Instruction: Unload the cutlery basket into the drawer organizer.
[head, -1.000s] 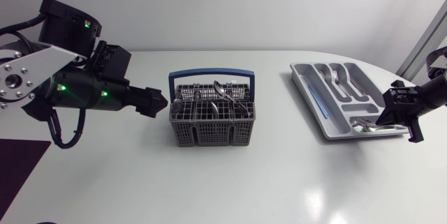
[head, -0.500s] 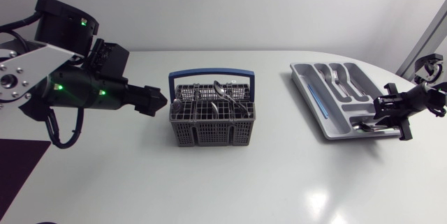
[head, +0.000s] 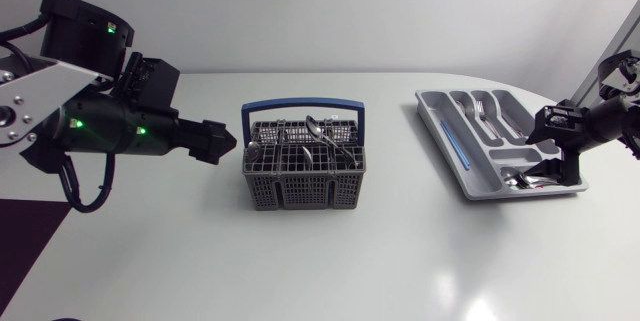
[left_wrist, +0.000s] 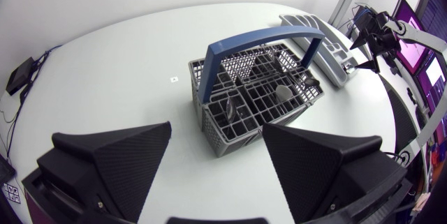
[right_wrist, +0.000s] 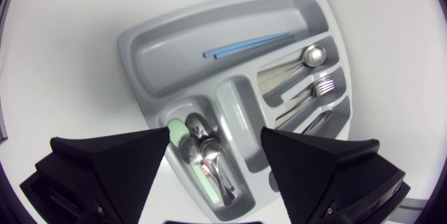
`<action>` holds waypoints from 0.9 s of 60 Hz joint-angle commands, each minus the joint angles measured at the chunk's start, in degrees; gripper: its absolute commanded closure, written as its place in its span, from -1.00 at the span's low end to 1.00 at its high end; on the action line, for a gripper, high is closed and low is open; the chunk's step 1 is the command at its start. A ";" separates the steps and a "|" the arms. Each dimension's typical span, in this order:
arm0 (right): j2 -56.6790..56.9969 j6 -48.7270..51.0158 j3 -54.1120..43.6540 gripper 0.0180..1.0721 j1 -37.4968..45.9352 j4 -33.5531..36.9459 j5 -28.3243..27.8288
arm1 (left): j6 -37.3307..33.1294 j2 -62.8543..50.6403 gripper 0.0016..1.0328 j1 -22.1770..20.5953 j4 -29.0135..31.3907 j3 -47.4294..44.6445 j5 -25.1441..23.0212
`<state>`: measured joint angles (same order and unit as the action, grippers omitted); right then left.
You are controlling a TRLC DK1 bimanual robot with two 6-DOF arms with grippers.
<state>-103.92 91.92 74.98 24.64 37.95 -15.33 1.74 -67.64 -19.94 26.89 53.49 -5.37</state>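
Our left arm lies level, its end effector [left_wrist: 216, 139] spread wide and empty, just left of the cutlery basket [head: 303, 166] mid-worktop [head: 300, 261]. Our right end effector [right_wrist: 215, 140] hangs released over the drawer organizer [head: 440, 121] at far right, spoons [right_wrist: 209, 155] beneath. The basket's contents are hard to make out through its grid.

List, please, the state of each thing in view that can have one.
left gripper, open and empty, fingertips short of the basket.
right gripper, open and empty, over the organizer.
cutlery basket, upright, handle raised, cutlery inside.
drawer organizer, flat on the table, partly filled.
blue sticks, lying in the organizer's long compartment.
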 commanded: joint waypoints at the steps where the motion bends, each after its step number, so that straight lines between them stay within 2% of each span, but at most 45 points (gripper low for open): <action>1: 4.78 -7.54 -2.73 -0.91 -2.50 1.51 -1.28 | 0.81 0.49 -0.77 0.26 -0.35 -0.76 -0.52; 15: 16.20 -25.39 -11.08 -0.91 -12.34 1.16 -1.81 | 0.64 -3.38 -0.76 0.43 1.05 1.88 -3.60; 21: 20.60 -31.80 -13.37 -0.91 -16.73 1.07 -1.81 | -0.60 -5.66 -0.71 2.63 0.53 2.32 -7.55; 29: 25.34 -39.62 -15.57 -0.91 -22.36 0.89 -1.81 | -4.02 -11.29 -0.67 7.55 -0.35 4.51 -15.29; 35: 28.60 -47.36 -16.80 -0.91 -26.93 0.63 -1.63 | -6.92 -15.16 -0.59 10.45 -0.62 6.80 -18.63; 54: 28.16 -59.84 -14.78 -0.91 -40.82 1.07 -0.58 | -12.90 -19.64 -0.54 11.07 -2.55 8.73 -21.79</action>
<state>-74.59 36.18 59.81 -13.91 38.65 -16.27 -9.08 -85.84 -9.02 25.12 60.31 -26.15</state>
